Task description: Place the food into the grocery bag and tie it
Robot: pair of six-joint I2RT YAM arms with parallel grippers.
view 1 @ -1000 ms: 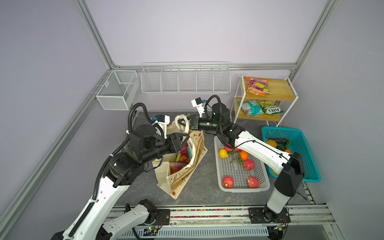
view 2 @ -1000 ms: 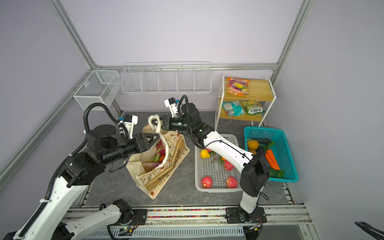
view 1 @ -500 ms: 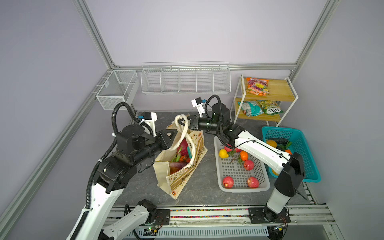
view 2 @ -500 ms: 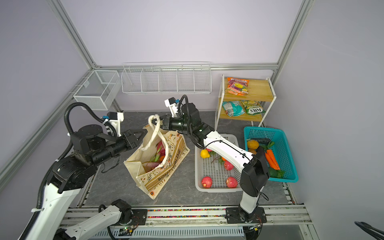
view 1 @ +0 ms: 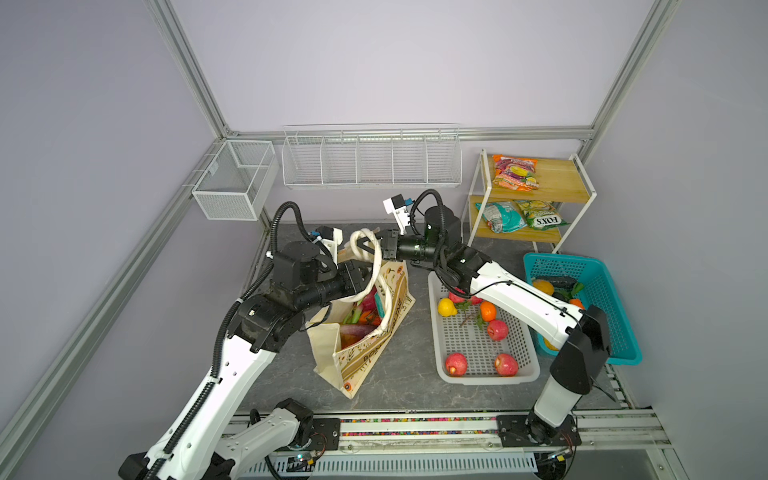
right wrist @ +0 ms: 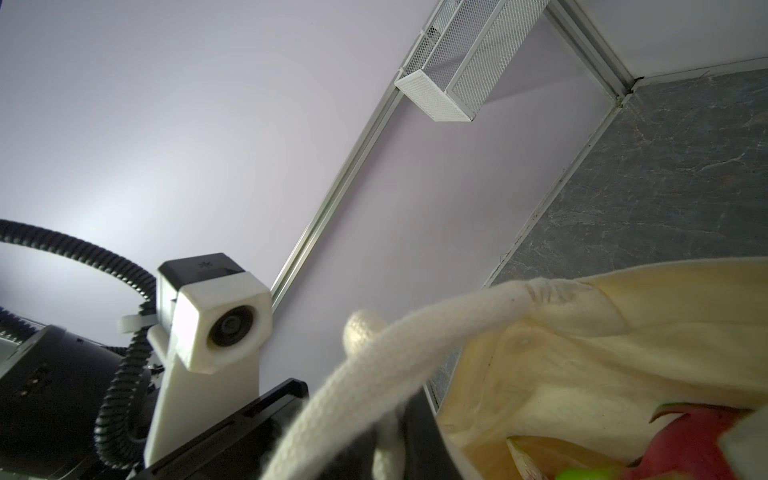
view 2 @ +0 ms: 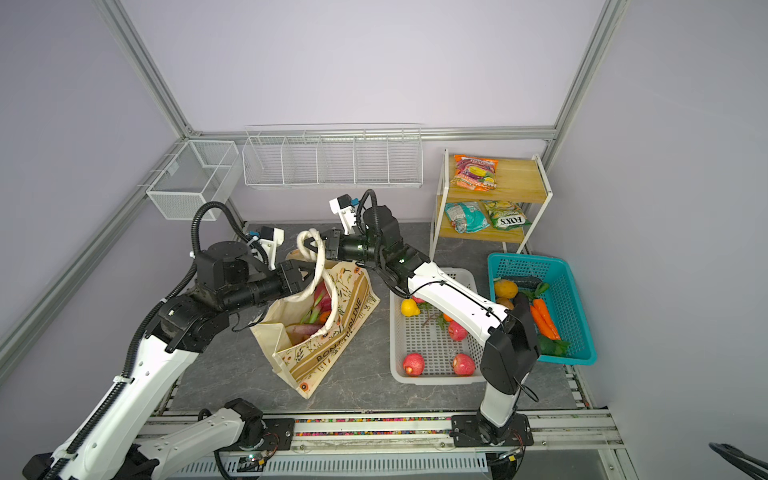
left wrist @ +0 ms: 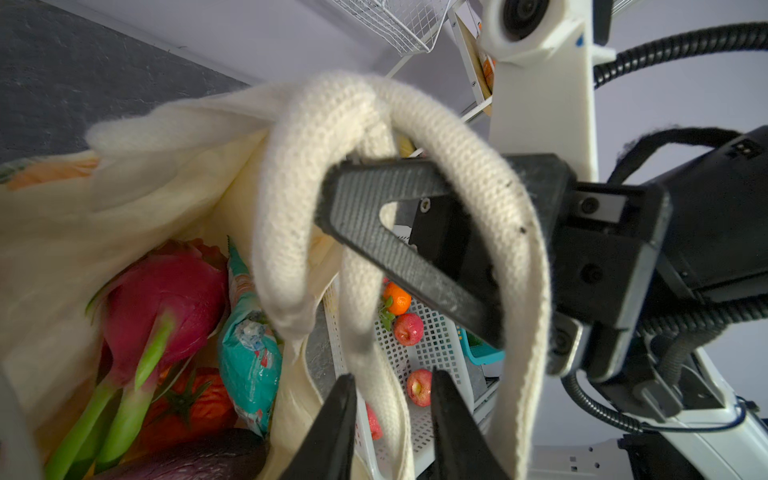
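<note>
Grocery bag stands on the bench, food inside. Right gripper pinches its raised strap handles; left gripper, jaws apart, straddles one strap: close fully before pulling it through.

The grocery bag, a cream tote with flower print and a tan lettered band, stands with its mouth open near the middle of the worktop. Its strap handles are raised and looped together above its 12 o'clock edge. Inside lie a pink dragon fruit, a teal packet and a purple eggplant.

At 3 o'clock from the bag, in a white basket, lie red apples, an orange and a yellow fruit. Farther that way, carrots lie in a teal basket. At 2 o'clock, an orange packet, a second teal packet and a green packet lie flat on a shelf.
</note>
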